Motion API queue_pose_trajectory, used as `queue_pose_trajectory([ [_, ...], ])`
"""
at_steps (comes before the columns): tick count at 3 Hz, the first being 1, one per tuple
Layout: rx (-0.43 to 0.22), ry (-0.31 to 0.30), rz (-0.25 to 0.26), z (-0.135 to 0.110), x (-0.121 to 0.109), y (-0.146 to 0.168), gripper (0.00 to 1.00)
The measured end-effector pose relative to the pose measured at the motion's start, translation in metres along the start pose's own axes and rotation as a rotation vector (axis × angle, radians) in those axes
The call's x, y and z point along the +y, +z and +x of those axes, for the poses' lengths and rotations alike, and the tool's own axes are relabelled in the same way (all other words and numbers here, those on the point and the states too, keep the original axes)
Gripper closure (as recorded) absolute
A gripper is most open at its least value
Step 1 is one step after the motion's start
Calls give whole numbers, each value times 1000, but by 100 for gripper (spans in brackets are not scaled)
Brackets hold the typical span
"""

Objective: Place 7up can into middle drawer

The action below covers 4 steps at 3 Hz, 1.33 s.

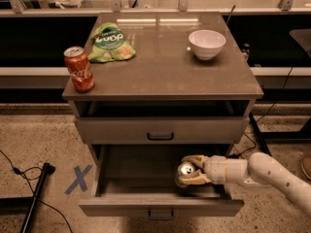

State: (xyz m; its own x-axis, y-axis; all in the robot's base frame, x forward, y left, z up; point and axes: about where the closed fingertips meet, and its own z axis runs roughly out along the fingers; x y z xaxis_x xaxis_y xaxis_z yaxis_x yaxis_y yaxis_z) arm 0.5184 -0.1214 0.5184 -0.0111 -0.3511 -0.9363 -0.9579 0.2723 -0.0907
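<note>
The middle drawer (160,207) is pulled open below the shut upper drawer (160,130). My gripper (193,170) reaches in from the right on a white arm and is shut on the 7up can (185,173). The can's silver top faces the camera and its body is mostly hidden by the fingers (194,158). The can is inside the drawer, at its right side, close to the drawer floor.
On the cabinet top (165,76) stand a red Coca-Cola can (79,69) at the front left, a green chip bag (110,42) behind it, and a white bowl (206,43) at the back right. A blue X mark (77,179) and a black pole (35,198) lie on the floor at the left.
</note>
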Motion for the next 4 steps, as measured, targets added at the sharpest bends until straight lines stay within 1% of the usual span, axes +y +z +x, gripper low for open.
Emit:
queue_pose_trajectory([
  [1, 18, 7, -3, 12, 2, 10, 100],
  [2, 26, 33, -6, 24, 2, 17, 81],
  [4, 29, 84, -32, 38, 3, 29, 34],
])
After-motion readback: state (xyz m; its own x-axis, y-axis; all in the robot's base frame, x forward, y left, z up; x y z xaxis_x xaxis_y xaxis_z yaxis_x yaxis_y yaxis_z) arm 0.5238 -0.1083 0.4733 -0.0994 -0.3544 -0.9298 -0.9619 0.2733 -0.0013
